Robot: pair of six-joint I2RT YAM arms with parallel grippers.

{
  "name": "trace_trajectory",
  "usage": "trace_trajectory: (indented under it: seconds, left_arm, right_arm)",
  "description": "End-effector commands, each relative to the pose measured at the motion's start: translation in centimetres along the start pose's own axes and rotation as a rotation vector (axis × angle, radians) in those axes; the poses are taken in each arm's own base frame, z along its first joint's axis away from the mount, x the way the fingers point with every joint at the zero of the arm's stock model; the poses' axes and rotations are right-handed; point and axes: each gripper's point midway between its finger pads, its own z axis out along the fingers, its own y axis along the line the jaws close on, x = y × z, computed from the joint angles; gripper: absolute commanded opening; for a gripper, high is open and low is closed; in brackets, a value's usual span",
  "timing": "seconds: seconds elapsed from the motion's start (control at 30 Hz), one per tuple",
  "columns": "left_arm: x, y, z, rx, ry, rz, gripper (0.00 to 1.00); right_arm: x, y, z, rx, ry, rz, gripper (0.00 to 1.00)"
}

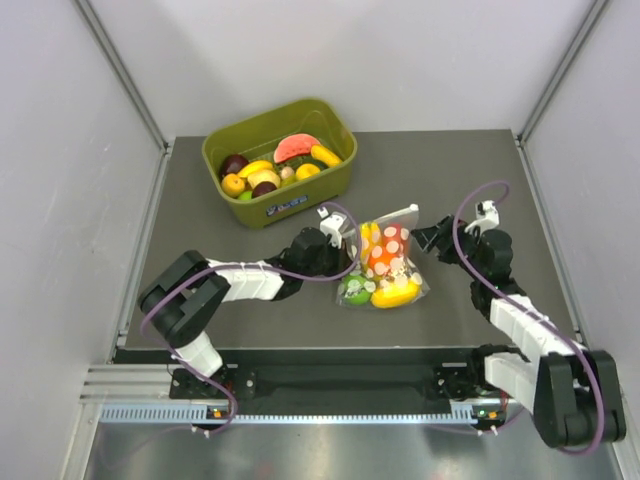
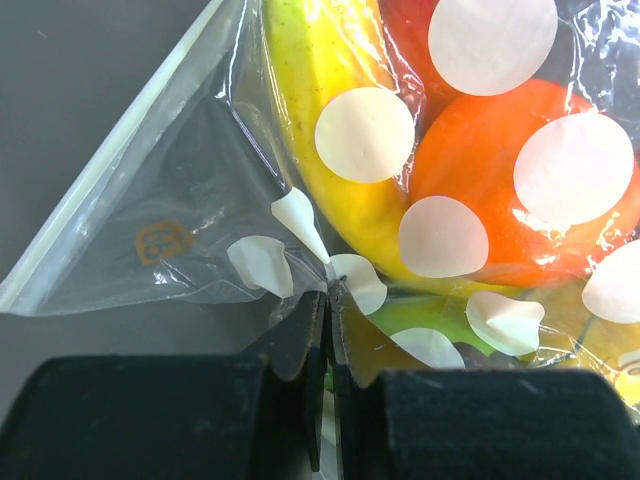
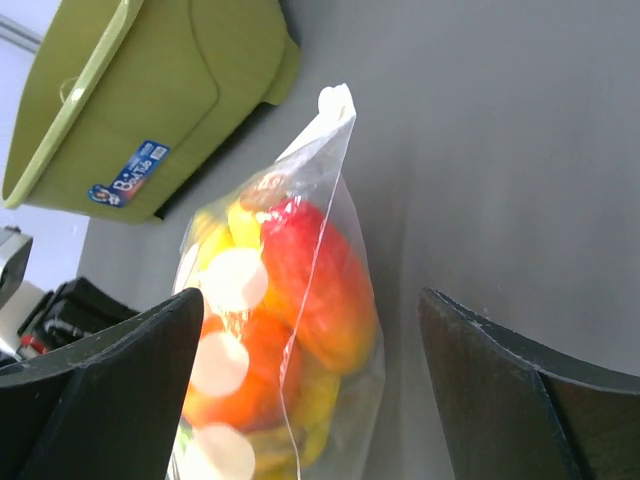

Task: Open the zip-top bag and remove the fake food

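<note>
The zip-top bag (image 1: 385,262) sits mid-table, clear with white dots, its zip strip (image 1: 396,217) at the far end. Inside is the fake food: a yellow banana (image 2: 320,150), an orange piece (image 2: 500,170), a green piece (image 2: 430,315) and a red piece (image 3: 320,270). My left gripper (image 1: 352,248) is at the bag's left side, shut on a pinched fold of the bag's film (image 2: 328,290). My right gripper (image 1: 425,240) is open at the bag's right side, and in its wrist view the bag (image 3: 300,330) shows between the spread fingers (image 3: 110,380), untouched.
An olive-green tub (image 1: 280,205) with other toy fruit, a pink watermelon slice (image 1: 296,147) among them, stands at the back left, just beyond the left gripper. Grey walls close in the table on three sides.
</note>
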Motion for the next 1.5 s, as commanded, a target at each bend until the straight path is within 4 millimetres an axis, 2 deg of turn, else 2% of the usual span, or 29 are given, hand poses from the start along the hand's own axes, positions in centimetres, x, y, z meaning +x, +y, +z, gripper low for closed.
trace_trajectory:
  seconds: [0.0, 0.03, 0.07, 0.13, 0.2, 0.23, 0.3, 0.33, 0.37, 0.5, 0.7, 0.77, 0.8, 0.83, 0.87, 0.9, 0.93, 1.0, 1.03, 1.1, 1.13, 1.17, 1.2, 1.23, 1.33, 1.37, 1.47]
  left_arm:
    - [-0.9, -1.1, -0.7, 0.024, -0.034, 0.013, 0.08]
    - [-0.9, -1.2, -0.8, 0.025, -0.036, 0.015, 0.08]
    - [-0.9, -1.2, -0.9, 0.026, -0.035, 0.021, 0.08]
    - [-0.9, -1.4, -1.0, 0.029, -0.035, 0.027, 0.08]
    - [-0.8, -1.5, -1.0, 0.031, -0.031, 0.036, 0.09]
    - [-0.6, -1.5, -1.0, 0.031, -0.028, 0.039, 0.09]
    - [-0.6, -1.6, -1.0, 0.032, -0.028, 0.049, 0.09]
    - [-0.5, -1.6, -1.1, 0.032, -0.027, 0.053, 0.09]
    - [-0.5, -1.5, -1.1, 0.025, -0.028, 0.056, 0.09]
    - [-0.9, -1.4, -1.3, 0.01, -0.036, 0.067, 0.1]
    - [-1.7, -1.5, -1.6, 0.005, -0.049, 0.088, 0.11]
    - [-1.7, -1.5, -1.7, 0.001, -0.044, 0.088, 0.12]
    - [-1.6, -1.4, -1.7, -0.001, -0.043, 0.086, 0.14]
    - [-1.6, -1.3, -1.7, -0.007, -0.044, 0.086, 0.16]
    - [-1.7, -1.3, -1.8, -0.012, -0.048, 0.086, 0.27]
    - [-1.9, -1.2, -1.9, -0.019, -0.052, 0.09, 0.36]
    - [-2.3, -0.9, -2.0, -0.038, -0.061, 0.096, 0.45]
    - [-3.6, -0.8, -2.6, -0.069, -0.073, 0.126, 0.74]
    - [-5.3, -0.6, -3.3, -0.111, -0.099, 0.156, 0.79]
    - [-7.3, -0.8, -4.4, -0.139, -0.125, 0.187, 0.84]
    - [-10.3, -1.6, -5.6, -0.146, -0.185, 0.221, 0.85]
    - [-10.7, -1.6, -6.4, -0.159, -0.172, 0.24, 0.86]
    - [-11.9, -2.1, -7.2, -0.157, -0.197, 0.255, 0.89]
    - [-14.4, -3.2, -8.8, -0.143, -0.262, 0.29, 0.9]
    - [-17.9, -6.2, -11.8, -0.042, -0.361, 0.379, 0.93]
    - [-18.3, -7.8, -12.4, 0.033, -0.368, 0.409, 0.93]
    - [-19.8, -10.8, -14.2, 0.155, -0.405, 0.491, 0.9]
  right_arm:
    - [-3.3, 2.7, 1.2, -0.142, -0.095, -0.03, 0.87]
    - [-2.8, 2.4, 1.9, -0.143, -0.072, -0.024, 0.87]
    - [-3.6, 3.0, 2.2, -0.173, -0.089, -0.034, 0.87]
    - [-3.4, 2.9, 3.1, -0.19, -0.074, -0.024, 0.86]
    - [-4.2, 3.8, 3.6, -0.231, -0.09, -0.035, 0.86]
    - [-3.9, 3.4, 4.2, -0.228, -0.074, -0.027, 0.86]
    - [-4.6, 4.0, 4.8, -0.258, -0.086, -0.035, 0.86]
    - [-4.1, 3.5, 5.4, -0.252, -0.063, -0.026, 0.85]
    - [-4.4, 3.7, 5.8, -0.259, -0.063, -0.03, 0.83]
    - [-3.2, 3.2, 6.8, -0.27, -0.004, -0.02, 0.61]
    - [-0.9, 1.7, 7.7, -0.252, 0.073, -0.006, 0.57]
    - [-0.5, 1.5, 7.9, -0.259, 0.09, 0.001, 0.47]
    - [-0.2, 1.6, 7.9, -0.273, 0.101, 0.002, 0.35]
    - [-0.1, 1.7, 7.9, -0.279, 0.106, 0.004, 0.29]
    - [-0.2, 2.0, 7.8, -0.292, 0.105, 0.0, 0.22]
    - [-0.2, 2.3, 7.6, -0.312, 0.111, -0.005, 0.1]
    - [-0.5, 2.9, 7.3, -0.333, 0.105, -0.017, 0.05]
    - [-0.6, 3.7, 6.6, -0.368, 0.108, -0.047, 0.0]
    - [-1.2, 4.6, 5.9, -0.397, 0.088, -0.087, 0.0]
    - [-1.9, 6.5, 4.3, -0.464, 0.071, -0.143, 0.0]
    - [-2.0, 7.0, 3.8, -0.485, 0.068, -0.174, 0.0]
    - [-1.9, 7.9, 3.0, -0.525, 0.08, -0.199, 0.0]
    - [-2.3, 8.8, 2.0, -0.548, 0.072, -0.225, 0.0]
    - [-2.3, 9.4, 1.5, -0.571, 0.071, -0.259, 0.0]
    - [-2.3, 11.5, -0.7, -0.652, 0.083, -0.334, 0.0]
    - [-2.0, 12.1, -1.4, -0.685, 0.099, -0.353, 0.0]
    - [-1.7, 13.9, -3.4, -0.768, 0.111, -0.409, 0.0]
